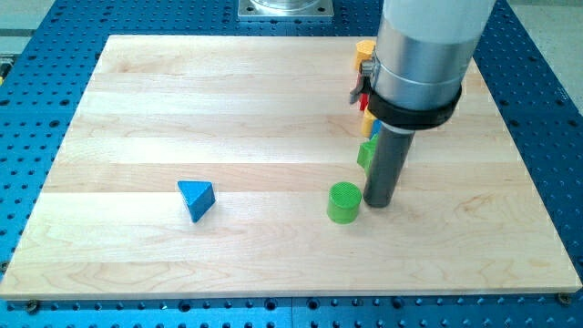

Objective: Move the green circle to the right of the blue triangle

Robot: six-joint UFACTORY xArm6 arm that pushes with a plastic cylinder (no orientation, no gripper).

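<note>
Green circle (343, 202) touches my tip (378, 202) on its right; bare wooden board (137, 109) separates it from blue triangle (197, 199).

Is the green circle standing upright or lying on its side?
Upright: the green circle shows its flat round top facing up, beside my tip.

We count one blue triangle (196, 199), one green circle (343, 202), and at least four further blocks partly hidden behind the arm, shapes indistinct: yellow (364, 49), red (365, 97), second yellow (368, 123), second green (365, 153).
</note>
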